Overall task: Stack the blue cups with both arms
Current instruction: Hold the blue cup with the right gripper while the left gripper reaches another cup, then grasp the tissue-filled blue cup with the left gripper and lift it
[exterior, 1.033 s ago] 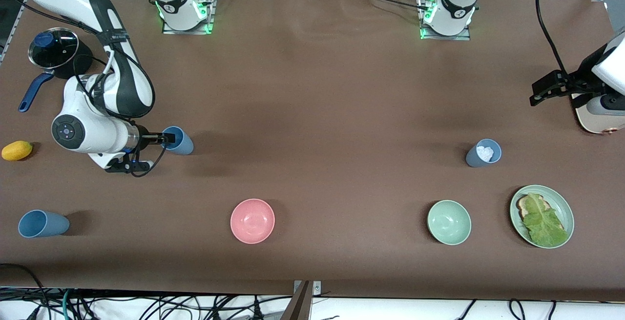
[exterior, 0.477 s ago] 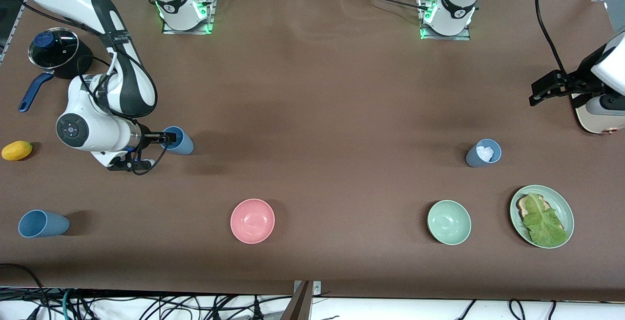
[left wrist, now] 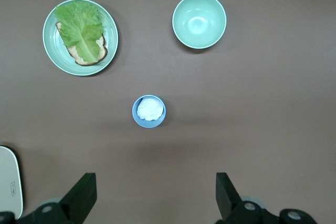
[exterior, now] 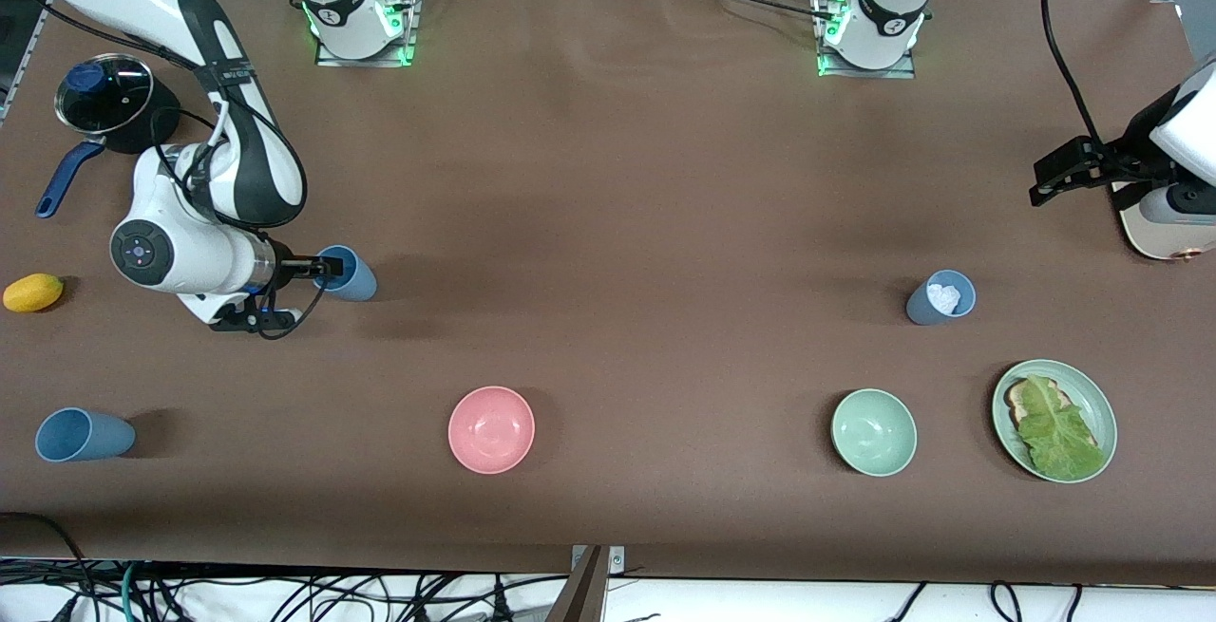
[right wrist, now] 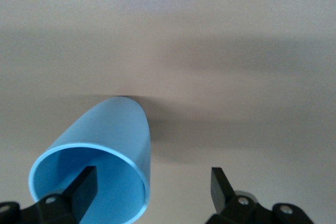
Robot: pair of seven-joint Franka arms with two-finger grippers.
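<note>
Right hand (exterior: 328, 269) open at a blue cup (exterior: 351, 274) near the right arm's end of the surface (exterior: 608, 223); one finger (right wrist: 84, 186) sits inside the rim, the other outside. Second cup (exterior: 76, 435) nearer the camera, same end. Third cup (exterior: 940, 297), white wad inside, stands toward the left arm's end. Left hand (exterior: 1054, 178) waits open above that end.

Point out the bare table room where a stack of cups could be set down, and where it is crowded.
Widest bare stretch: mid-table, bordered by the pink bowl, the green bowl and both arm bases. Another lies between the two bowls. Crowded: the right arm's end, with the pot, lemon, right gripper and two blue cups.
</note>
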